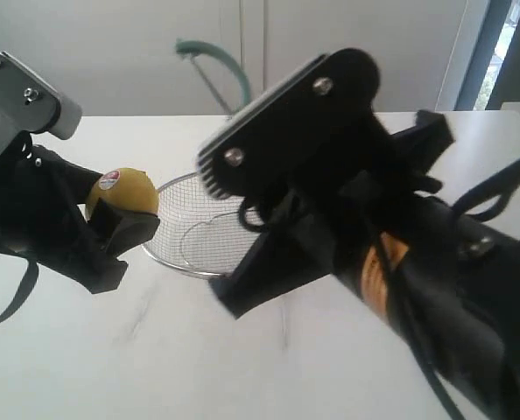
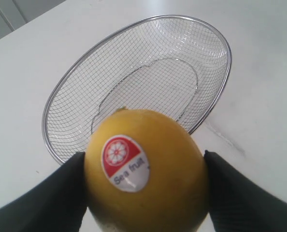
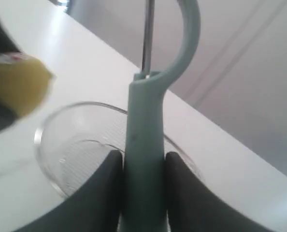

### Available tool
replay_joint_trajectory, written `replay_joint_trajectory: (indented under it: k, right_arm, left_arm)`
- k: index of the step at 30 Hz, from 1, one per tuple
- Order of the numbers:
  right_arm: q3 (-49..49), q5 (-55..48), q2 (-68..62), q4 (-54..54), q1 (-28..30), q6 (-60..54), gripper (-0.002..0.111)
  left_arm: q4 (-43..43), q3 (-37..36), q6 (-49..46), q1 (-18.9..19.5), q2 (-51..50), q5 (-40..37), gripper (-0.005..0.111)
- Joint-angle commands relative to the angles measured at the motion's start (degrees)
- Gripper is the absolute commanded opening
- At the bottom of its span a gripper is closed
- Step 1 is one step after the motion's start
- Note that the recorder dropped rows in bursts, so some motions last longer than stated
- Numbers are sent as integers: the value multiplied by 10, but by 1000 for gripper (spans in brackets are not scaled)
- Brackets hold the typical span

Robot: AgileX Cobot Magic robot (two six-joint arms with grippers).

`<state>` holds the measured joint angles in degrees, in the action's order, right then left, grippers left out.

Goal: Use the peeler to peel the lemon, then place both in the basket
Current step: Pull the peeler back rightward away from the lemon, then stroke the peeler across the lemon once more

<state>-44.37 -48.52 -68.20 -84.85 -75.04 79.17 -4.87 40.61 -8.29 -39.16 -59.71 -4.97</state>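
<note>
My left gripper (image 2: 144,169) is shut on the yellow lemon (image 2: 146,169), its red-and-white sticker facing the camera; in the exterior view the lemon (image 1: 122,194) hangs just left of the basket (image 1: 190,229). The wire mesh basket (image 2: 138,82) lies on the table beyond the lemon. My right gripper (image 3: 143,162) is shut on the pale teal handle of the peeler (image 3: 146,145), whose curved head and metal blade point away from it. In the exterior view only the peeler's head (image 1: 216,66) shows above the right arm, which hides the right gripper's fingers.
The white table (image 1: 155,350) runs wide around the basket. The bulky right arm (image 1: 374,227) fills the middle and right of the exterior view and covers part of the basket. A pale wall stands behind the table.
</note>
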Motion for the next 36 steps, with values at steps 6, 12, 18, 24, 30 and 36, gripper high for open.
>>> replay_joint_trajectory:
  k: [6,12,18,24,30,36]
  right_arm:
    - [29,-135,14,4,-1,-23,0]
    - [62,-68,-32,-40,51,72,0]
    - [61,38,-91,-128,103,157,0]
    - [28,105,-151,-151,111,217,0]
    - [-18,196,-176,-151,111,216,0]
    - [-24,220,-174,-151,111,216,0]
  left_arm:
    - [-6,7,6,2,4,6,0]
    - [-6,7,6,2,4,6,0]
    - [-6,7,6,2,4,6,0]
    - [-6,7,6,2,4,6,0]
    - [-6,7,6,2,4,6,0]
    - [-6,7,6,2,4,6,0]
